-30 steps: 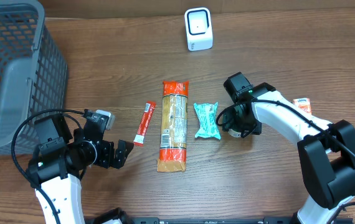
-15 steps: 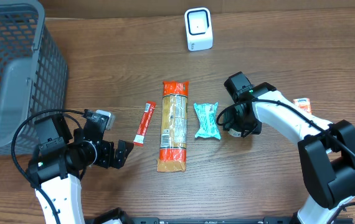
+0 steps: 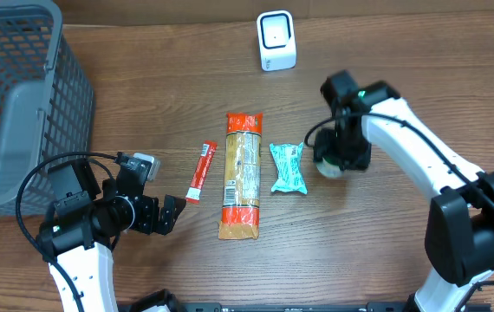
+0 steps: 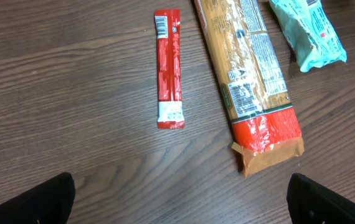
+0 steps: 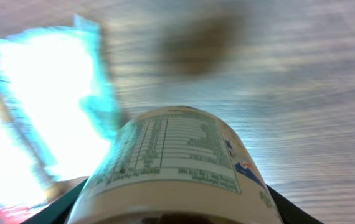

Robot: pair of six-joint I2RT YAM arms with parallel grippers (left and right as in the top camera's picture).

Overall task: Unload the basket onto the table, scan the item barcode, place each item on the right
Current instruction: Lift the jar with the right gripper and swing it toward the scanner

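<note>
My right gripper (image 3: pixel 341 158) is shut on a cream bottle (image 3: pixel 326 166) with a printed label, holding it above the table just right of a teal packet (image 3: pixel 288 166). In the right wrist view the bottle (image 5: pixel 177 162) fills the space between the dark fingers (image 5: pixel 289 208), its nutrition label facing the camera, and the teal packet (image 5: pixel 47 112) is a bright blur behind it. The white barcode scanner (image 3: pixel 276 40) stands at the back of the table. My left gripper (image 3: pixel 173 212) is open and empty near the front left, and in its own view the left gripper (image 4: pixel 180 205) hangs over bare wood.
A long pasta pack (image 3: pixel 242 173) and a red stick sachet (image 3: pixel 201 171) lie side by side in the middle. The left wrist view shows the sachet (image 4: pixel 168 68), the pasta pack (image 4: pixel 249 81) and the teal packet (image 4: pixel 308 31). A grey mesh basket (image 3: pixel 22 104) stands at the far left.
My right arm has swung toward the back of the table, carrying the bottle up off the wood. The left arm has not moved.
</note>
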